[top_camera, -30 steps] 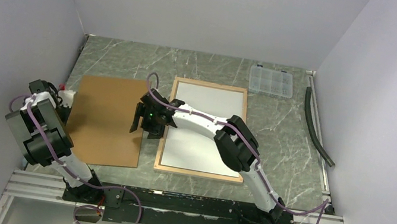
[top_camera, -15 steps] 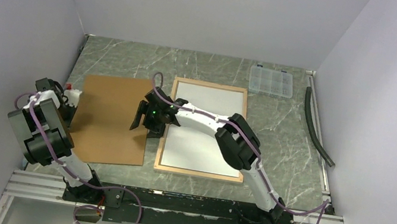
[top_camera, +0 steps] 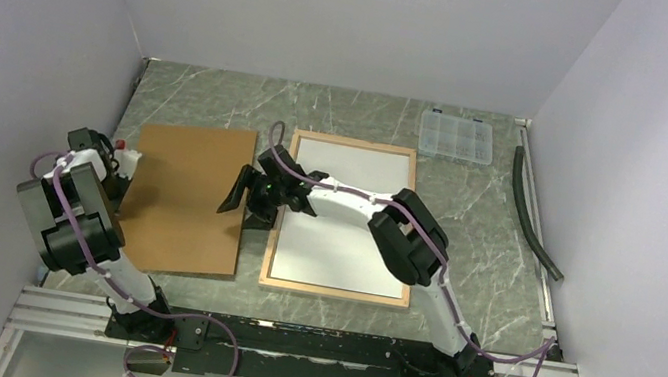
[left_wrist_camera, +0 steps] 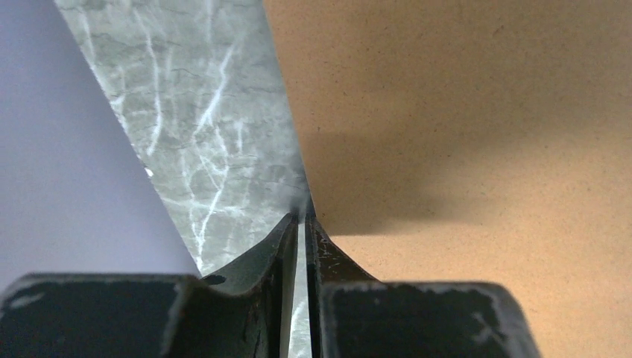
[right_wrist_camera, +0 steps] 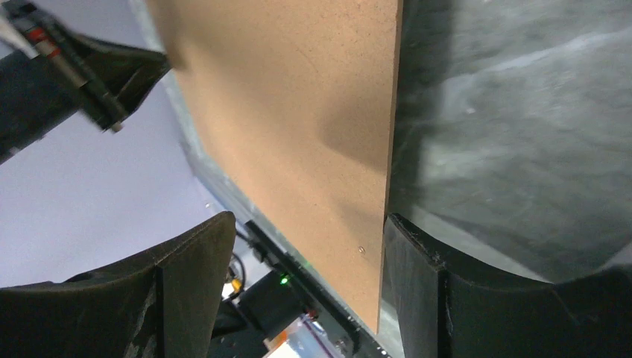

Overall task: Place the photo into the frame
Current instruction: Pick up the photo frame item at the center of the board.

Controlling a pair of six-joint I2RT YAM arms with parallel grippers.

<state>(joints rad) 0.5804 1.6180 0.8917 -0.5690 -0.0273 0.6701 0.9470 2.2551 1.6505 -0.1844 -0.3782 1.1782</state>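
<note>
**Left claw** (left_wrist_camera: 304, 220): the fingers are drawn together on the left edge of the brown backing panel (top_camera: 186, 201), leaving only a panel-thin slit between them. The hold is at the rim, probably because a flat board on a table (top_camera: 485, 233) offers no other purchase.

**Right claw** (right_wrist_camera: 309, 224): the fingers stand apart and straddle the panel's opposite edge without closing on it. In the wrist view that edge runs just inside one finger. The likely purpose is to steady or guide the free side of the board.

**Frame** (top_camera: 334, 293): it lies flat just beside the right claw, on the side away from the panel, with its light wood rails upward. Inside the rails is a plain white sheet. This is judged to be the photo (top_camera: 345, 251), lying picture side down and already seated. The backing appears to be the remaining part.

**Materials:**
- The panel is matte, fine-grained fibreboard, thin and stiff, with square-cut edges.
- The frame rails are narrow and straight.
- The photo back is smooth and featureless.
- The table is grey-green with white marble veining.
- A clear compartment box (top_camera: 456, 137) sits right by the frame's back right corner, far from both claws.
</note>
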